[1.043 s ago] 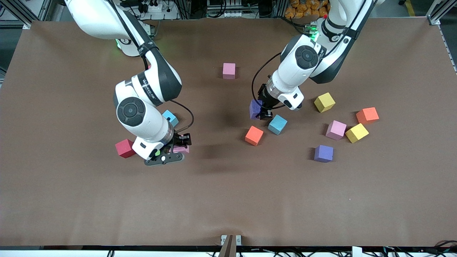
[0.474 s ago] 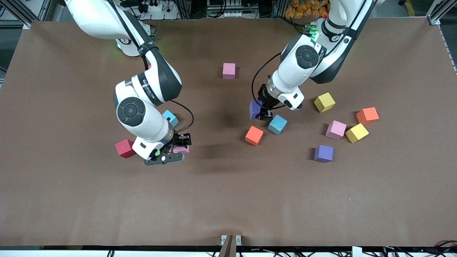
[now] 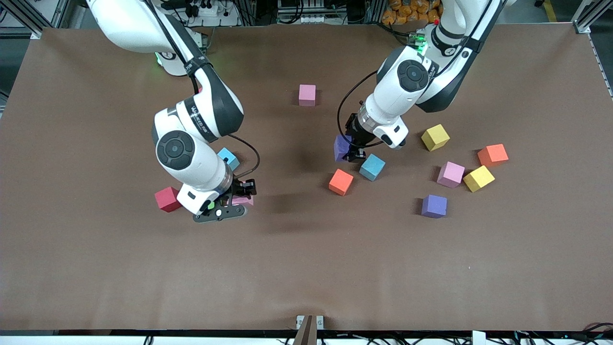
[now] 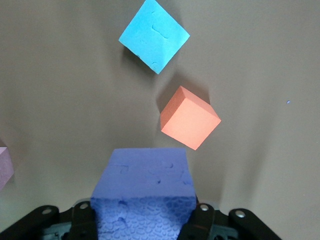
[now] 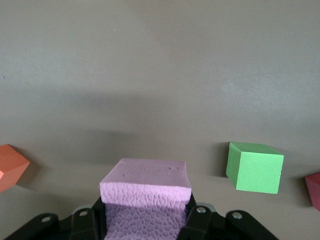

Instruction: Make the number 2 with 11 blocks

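Two cubes are in our grip for the digit: the left gripper (image 3: 346, 149) is clamped on a purple cube (image 4: 144, 182) above a blue cube (image 3: 372, 166), and the right gripper (image 3: 241, 195) on a pink cube (image 5: 146, 189) near the green cube (image 5: 255, 167).

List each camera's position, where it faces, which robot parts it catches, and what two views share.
Front view: high across the table, facing both arms; shows the left gripper shut on a purple block and the right gripper shut on a pink block.
Left wrist view: on the left wrist, looking past its own fingers at the purple block, a blue block and an orange block.
Right wrist view: on the right wrist, looking past its own fingers at the pink block and a green block.
Shared: front and left wrist views both show the orange block.
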`<state>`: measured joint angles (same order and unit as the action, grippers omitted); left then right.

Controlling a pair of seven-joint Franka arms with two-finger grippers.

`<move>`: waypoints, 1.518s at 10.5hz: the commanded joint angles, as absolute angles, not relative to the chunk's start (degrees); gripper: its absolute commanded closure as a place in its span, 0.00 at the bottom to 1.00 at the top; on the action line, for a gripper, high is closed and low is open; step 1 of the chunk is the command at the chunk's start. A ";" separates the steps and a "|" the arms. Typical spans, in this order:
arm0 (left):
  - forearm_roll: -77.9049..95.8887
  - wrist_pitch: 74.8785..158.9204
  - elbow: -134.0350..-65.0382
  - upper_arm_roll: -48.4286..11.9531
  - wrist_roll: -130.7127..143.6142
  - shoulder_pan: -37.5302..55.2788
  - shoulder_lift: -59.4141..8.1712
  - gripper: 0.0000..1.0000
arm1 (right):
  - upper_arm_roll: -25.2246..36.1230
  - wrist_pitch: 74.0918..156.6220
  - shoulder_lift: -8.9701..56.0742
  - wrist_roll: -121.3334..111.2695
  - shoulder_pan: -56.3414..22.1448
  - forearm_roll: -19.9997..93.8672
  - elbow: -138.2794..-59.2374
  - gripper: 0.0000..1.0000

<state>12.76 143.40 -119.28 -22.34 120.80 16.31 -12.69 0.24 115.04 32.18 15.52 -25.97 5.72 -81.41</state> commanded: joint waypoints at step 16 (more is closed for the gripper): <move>13.27 143.35 -119.36 -22.85 121.99 15.91 -11.33 0.70 | 0.09 114.61 31.55 16.00 -25.66 5.89 -83.23 1.00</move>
<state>12.76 143.41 -118.98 -22.46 120.96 16.23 -11.95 0.35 114.73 32.18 15.52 -25.96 5.71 -82.41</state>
